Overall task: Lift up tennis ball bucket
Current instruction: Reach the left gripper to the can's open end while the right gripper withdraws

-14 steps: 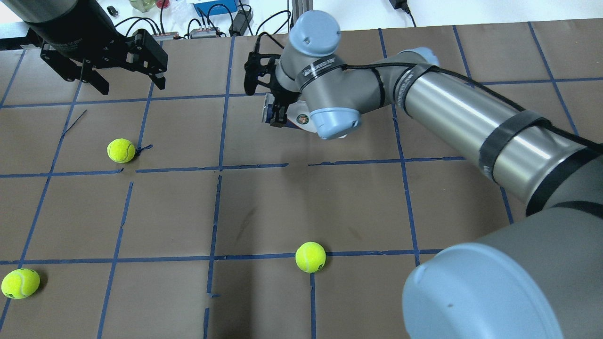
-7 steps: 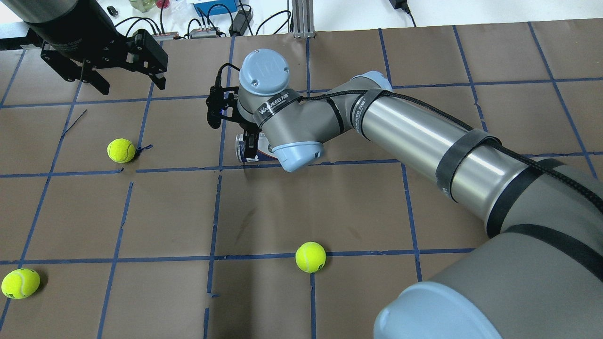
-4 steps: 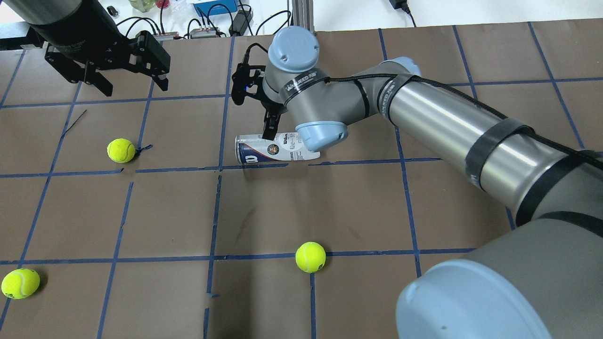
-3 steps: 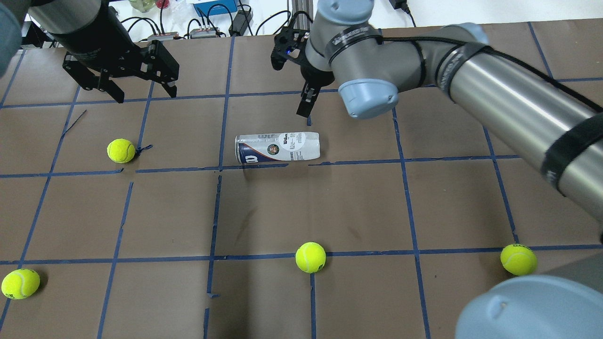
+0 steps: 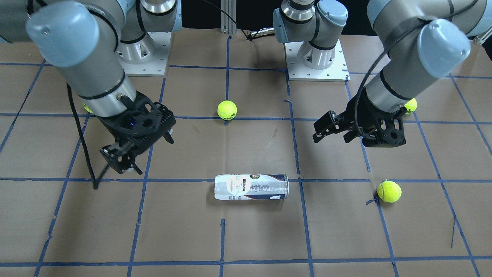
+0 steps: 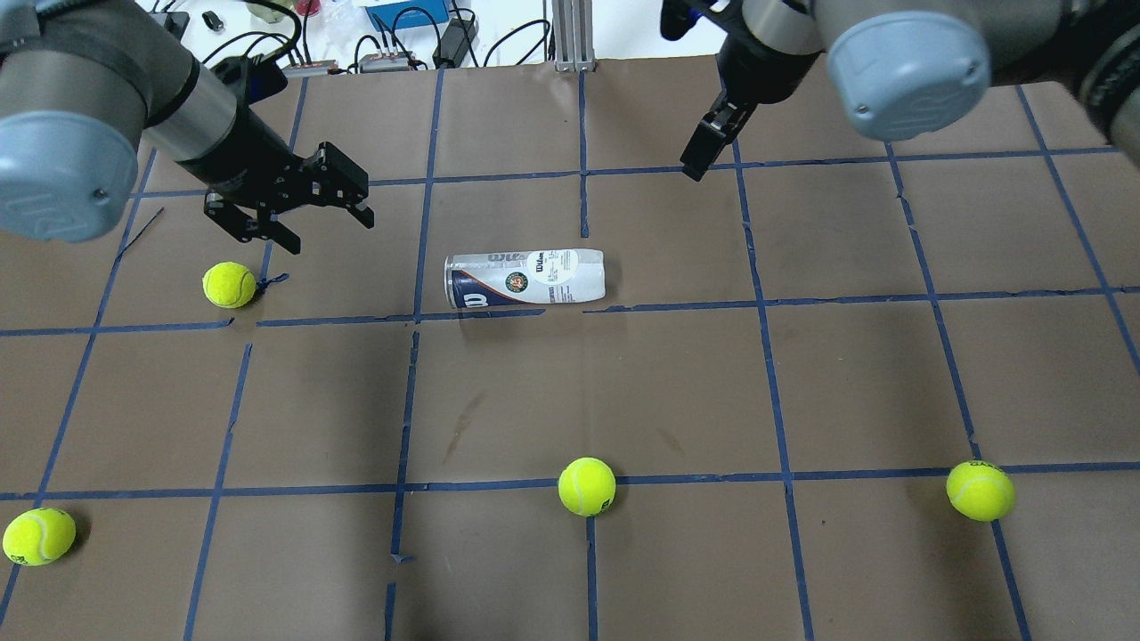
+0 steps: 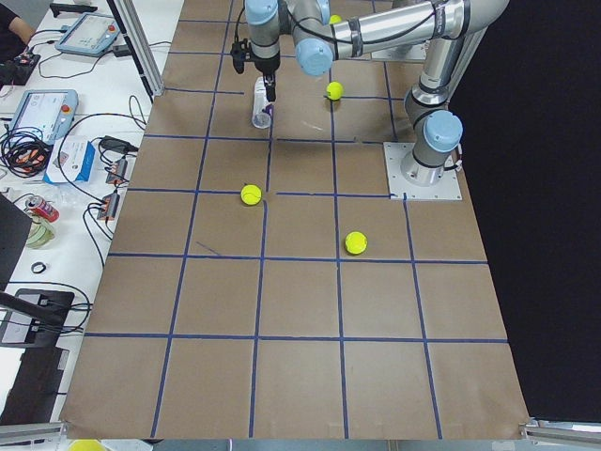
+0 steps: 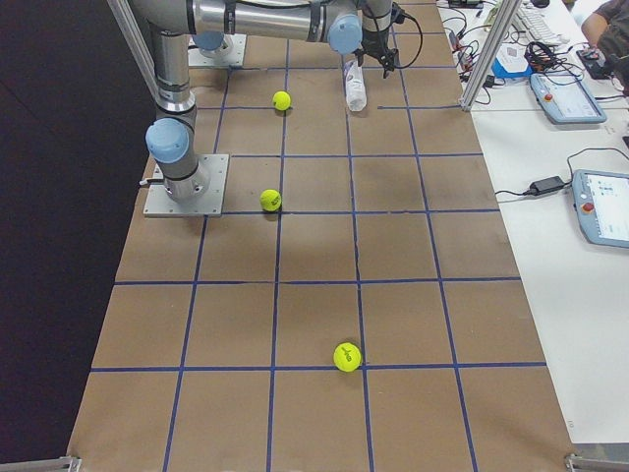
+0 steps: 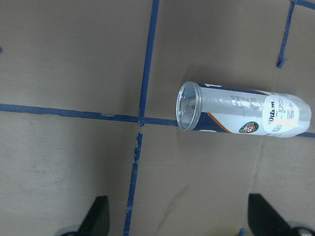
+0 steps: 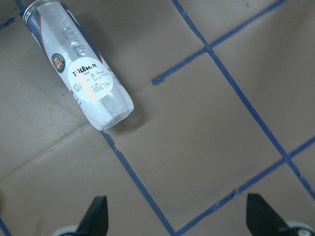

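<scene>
The tennis ball bucket (image 6: 525, 279) is a clear can with a white and navy Wilson label. It lies on its side on the brown table, open mouth toward the overhead view's left. It also shows in the front view (image 5: 251, 187), the left wrist view (image 9: 243, 115) and the right wrist view (image 10: 78, 64). My left gripper (image 6: 328, 231) is open and empty, hanging above the table left of the can. My right gripper (image 6: 699, 158) is open and empty, raised beyond the can to its right. Neither gripper touches the can.
Several yellow-green tennis balls lie loose: one (image 6: 229, 284) just below my left gripper, one (image 6: 587, 486) at front centre, one (image 6: 980, 490) at front right, one (image 6: 38, 536) at front left. Blue tape lines grid the table. Cables and boxes (image 6: 405, 18) sit past the far edge.
My right gripper set the can down on its side, let go and pulled away up and to the right. My left gripper moved right, toward the can.
</scene>
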